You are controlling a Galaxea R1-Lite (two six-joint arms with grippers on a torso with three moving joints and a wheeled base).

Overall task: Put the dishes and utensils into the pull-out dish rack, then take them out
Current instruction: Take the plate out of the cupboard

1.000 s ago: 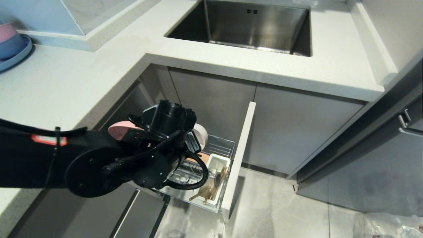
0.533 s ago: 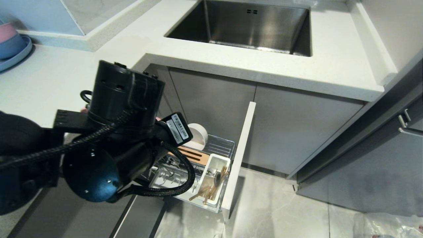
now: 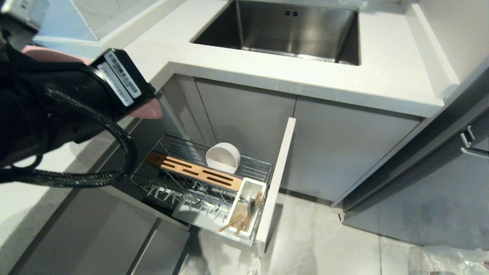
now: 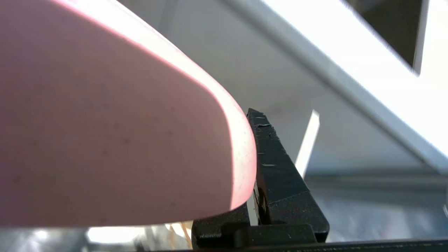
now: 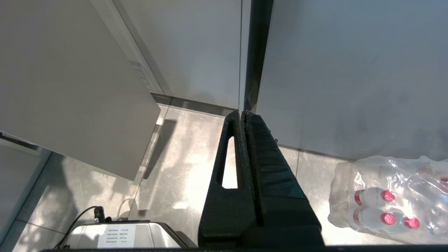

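My left arm (image 3: 57, 103) is raised at the left, level with the countertop, close to the head camera. Its gripper (image 4: 249, 122) is shut on the rim of the salmon-pink plate (image 4: 105, 122), whose edge pokes out past the wrist (image 3: 149, 111). Below, the pull-out dish rack (image 3: 252, 165) stands open. The cream-white bowl (image 3: 222, 157) rests on its side behind the wood strip (image 3: 198, 173). The chopsticks (image 3: 237, 223) and the spoon (image 3: 251, 206) stand in the white utensil cup (image 3: 248, 189). My right gripper (image 5: 242, 113) hangs shut and empty over the floor.
The rack's pale front panel (image 3: 277, 179) juts out over the floor. The steel sink (image 3: 286, 26) is set in the white countertop (image 3: 305, 76) above the cabinets. A wrapped pack of water bottles (image 5: 392, 199) lies on the floor at the right.
My left arm has risen from the rack up and to the left with the pink plate in its grip. The rack, bowl and wood strip now show uncovered.
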